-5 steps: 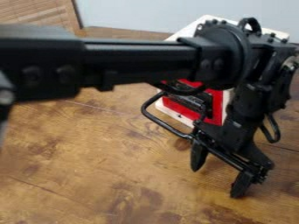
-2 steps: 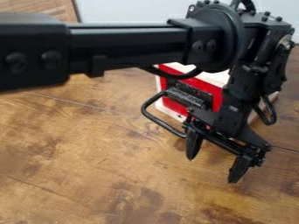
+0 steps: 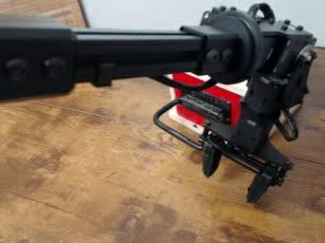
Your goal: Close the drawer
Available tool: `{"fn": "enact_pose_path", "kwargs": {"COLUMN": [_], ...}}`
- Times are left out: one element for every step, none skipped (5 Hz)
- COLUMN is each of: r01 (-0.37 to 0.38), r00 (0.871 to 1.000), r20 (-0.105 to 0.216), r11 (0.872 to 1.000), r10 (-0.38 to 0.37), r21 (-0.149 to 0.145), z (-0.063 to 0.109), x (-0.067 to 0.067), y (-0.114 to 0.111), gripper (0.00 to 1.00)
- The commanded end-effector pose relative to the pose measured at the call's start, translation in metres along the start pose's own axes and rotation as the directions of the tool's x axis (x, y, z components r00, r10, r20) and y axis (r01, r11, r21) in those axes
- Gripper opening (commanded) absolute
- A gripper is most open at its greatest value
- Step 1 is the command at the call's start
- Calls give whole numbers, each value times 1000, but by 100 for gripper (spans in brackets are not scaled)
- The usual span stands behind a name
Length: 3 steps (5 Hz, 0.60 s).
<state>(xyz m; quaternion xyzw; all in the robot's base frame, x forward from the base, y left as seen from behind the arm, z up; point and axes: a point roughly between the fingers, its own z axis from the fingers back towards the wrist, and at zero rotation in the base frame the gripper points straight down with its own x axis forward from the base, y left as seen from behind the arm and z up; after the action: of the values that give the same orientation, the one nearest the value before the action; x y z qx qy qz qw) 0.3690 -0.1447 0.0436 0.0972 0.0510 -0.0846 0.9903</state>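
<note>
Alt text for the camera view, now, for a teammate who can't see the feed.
A black robot arm reaches in from the left, its open gripper pointing down over a wooden table. Behind it sits a small red-and-white drawer unit with a black wire handle.

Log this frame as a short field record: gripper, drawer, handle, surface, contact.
gripper: gripper points down at the table, its two fingers apart, nothing between them
drawer: red and white drawer unit sits behind the gripper, largely hidden by the arm; how far it stands open cannot be told
handle: black wire handle loops out from the unit's front, to the left of the gripper
surface: wooden table
contact: whether the gripper touches the handle or the unit cannot be told from this view
</note>
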Motion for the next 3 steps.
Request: {"fn": "enact_pose_path", "kwargs": {"r01": [-65, -92, -72], "r00": [995, 993, 994], "r20": [80, 75, 81], "r11": [998, 996, 997], "r10": [66, 93, 72], "r21": [-13, -14, -13], "z": [36, 42, 45], "x": [4, 5, 9], "y": [26, 31, 34], "gripper": [100, 100, 100]}}
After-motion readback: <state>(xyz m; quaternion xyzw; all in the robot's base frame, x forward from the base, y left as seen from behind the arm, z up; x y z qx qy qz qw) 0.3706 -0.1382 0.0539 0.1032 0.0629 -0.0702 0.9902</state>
